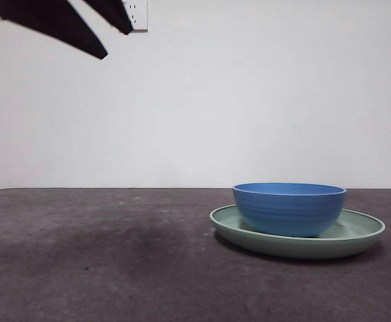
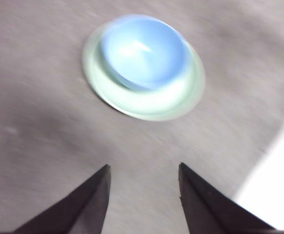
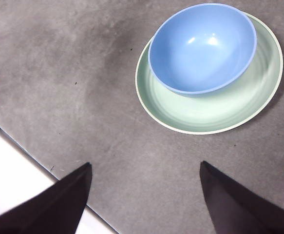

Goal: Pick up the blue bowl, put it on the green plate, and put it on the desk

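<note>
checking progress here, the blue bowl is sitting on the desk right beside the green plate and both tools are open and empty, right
Not quite. The blue bowl sits on the green plate, not beside it on the desk; the front view and right wrist view both show it resting inside the rim. The rest holds: the left tool and right tool are open and empty, above the desk.

No text, label or number can be read anywhere.

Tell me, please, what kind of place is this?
Probably a plain indoor test bench, not a kitchen: a bare desk, a blank white wall with a socket, and only a blue bowl on a green plate.
</note>
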Controlling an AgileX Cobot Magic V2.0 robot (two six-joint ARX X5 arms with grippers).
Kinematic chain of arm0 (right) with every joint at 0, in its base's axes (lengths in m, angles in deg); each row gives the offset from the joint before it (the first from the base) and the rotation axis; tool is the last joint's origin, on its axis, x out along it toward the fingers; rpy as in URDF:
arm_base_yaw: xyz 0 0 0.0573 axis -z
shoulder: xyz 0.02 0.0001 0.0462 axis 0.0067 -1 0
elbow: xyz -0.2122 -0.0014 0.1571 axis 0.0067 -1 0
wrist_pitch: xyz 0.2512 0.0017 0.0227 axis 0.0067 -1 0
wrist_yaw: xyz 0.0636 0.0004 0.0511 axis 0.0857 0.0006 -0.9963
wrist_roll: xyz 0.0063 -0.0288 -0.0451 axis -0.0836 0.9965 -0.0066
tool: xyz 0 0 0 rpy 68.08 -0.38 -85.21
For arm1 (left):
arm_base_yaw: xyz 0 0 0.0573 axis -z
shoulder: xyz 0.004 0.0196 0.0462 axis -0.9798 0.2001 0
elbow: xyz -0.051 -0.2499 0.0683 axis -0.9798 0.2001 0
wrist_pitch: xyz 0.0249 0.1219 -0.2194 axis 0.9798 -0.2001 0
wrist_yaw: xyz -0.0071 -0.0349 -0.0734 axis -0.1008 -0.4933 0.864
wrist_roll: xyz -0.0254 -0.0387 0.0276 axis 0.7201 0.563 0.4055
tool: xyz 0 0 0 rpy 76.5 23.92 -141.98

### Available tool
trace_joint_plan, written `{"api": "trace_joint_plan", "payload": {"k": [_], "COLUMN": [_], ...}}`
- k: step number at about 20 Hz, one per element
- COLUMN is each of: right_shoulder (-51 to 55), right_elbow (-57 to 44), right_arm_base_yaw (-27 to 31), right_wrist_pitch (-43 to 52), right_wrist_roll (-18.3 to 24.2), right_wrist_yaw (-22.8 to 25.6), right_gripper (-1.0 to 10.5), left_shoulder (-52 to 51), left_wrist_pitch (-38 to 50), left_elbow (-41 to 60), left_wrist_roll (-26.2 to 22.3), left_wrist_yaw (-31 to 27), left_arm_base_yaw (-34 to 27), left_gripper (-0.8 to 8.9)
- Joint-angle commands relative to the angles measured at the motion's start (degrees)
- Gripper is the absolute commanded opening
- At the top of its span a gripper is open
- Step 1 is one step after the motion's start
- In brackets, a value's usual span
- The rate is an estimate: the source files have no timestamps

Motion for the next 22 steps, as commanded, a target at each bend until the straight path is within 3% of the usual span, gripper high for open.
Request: {"api": "trace_joint_plan", "payload": {"k": [1,3,13,19,22], "right_shoulder": [-0.24,-0.24,-0.24,-0.81,-2.69], "right_elbow": [1.07,1.07,1.07,1.05,1.05], "right_arm_base_yaw": [-0.17,-0.17,-0.17,-0.09,0.04], "right_wrist_pitch": [0.17,0.17,0.22,2.45,5.05], "right_wrist_roll": [-0.39,-0.39,-0.44,-5.01,-7.10], "right_wrist_yaw": [0.04,0.04,1.16,15.12,18.49], "right_gripper": [3.6,3.6,3.5,3.5,3.5], "left_shoulder": [-2.99,-5.33,-5.92,-5.92,-5.92], "left_wrist_pitch": [2.14,3.69,3.76,3.78,3.78], "left_elbow": [3.48,5.68,5.99,5.99,5.99], "left_wrist_roll": [-0.66,-0.66,-0.48,-0.48,-0.48], "left_wrist_yaw": [5.66,8.11,8.09,8.07,8.07], "left_arm_base_yaw": [0.44,0.44,0.52,0.52,0.52], "left_gripper": [2.26,2.26,2.25,2.25,2.25]}}
